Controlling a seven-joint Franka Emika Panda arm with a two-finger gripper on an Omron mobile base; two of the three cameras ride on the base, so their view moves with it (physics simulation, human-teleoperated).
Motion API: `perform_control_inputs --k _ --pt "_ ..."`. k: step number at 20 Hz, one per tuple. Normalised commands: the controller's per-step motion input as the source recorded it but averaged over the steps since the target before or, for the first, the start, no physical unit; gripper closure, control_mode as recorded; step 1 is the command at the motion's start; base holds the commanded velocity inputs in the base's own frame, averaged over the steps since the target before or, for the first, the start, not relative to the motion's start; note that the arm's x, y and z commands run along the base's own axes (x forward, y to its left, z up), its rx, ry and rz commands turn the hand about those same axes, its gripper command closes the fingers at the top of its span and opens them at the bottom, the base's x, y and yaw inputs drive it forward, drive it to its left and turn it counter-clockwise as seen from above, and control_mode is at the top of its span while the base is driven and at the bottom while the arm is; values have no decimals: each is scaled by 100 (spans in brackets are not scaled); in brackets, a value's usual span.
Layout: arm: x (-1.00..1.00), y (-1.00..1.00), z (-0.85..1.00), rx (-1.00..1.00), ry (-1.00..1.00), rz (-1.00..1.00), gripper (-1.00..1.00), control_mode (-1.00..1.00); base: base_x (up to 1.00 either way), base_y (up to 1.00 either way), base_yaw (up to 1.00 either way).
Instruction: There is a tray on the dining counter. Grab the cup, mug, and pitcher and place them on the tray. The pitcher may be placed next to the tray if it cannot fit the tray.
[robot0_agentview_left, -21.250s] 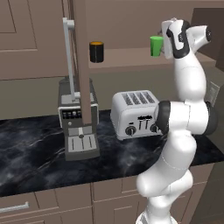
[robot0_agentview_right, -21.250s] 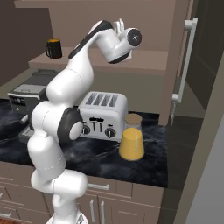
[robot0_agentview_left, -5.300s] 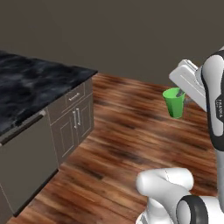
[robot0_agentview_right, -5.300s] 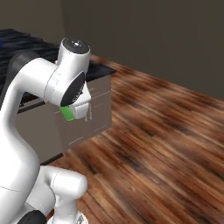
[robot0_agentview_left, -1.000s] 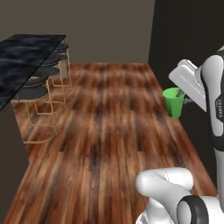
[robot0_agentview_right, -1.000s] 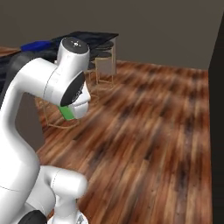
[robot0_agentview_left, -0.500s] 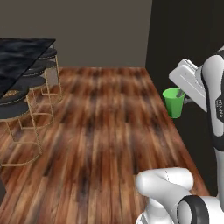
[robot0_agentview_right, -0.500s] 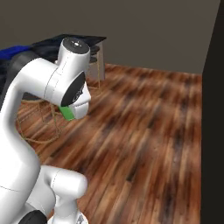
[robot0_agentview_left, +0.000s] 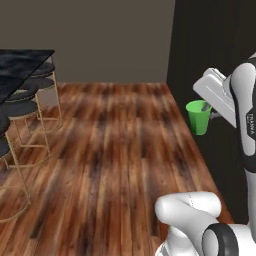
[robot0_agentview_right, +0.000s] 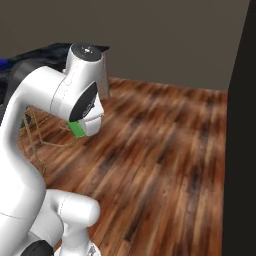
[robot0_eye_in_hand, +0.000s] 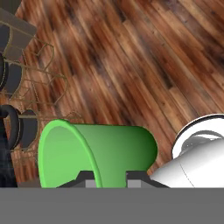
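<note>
Stools (robot0_agentview_left: 22, 107) nearer, jaws gripping cup (robot0_agentview_left: 198, 117) rim

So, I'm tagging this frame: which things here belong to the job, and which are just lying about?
Job:
- cup, held in the end effector
- dining counter

Lying about:
- bar stools
- wooden floor

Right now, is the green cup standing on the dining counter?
No: in the left base view the cup hangs in the tool above the wooden floor, well away from the dining counter.
</note>
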Motion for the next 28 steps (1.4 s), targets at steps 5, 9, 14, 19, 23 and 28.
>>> perform_control_inputs --k 5,9,14,19,23,28 --pt "0 0 0 0 0 0 100 100 100 -59 0" --pt "0 0 0 0 0 0 100 100 100 -60 0" --pt "0 0 0 0 0 0 100 100 100 -43 0" --pt "0 0 0 0 0 0 100 100 100 -22 0" --pt "0 0 0 0 0 0 100 100 100 -7 0" --pt "0 0 0 0 0 0 100 100 100 -4 1"
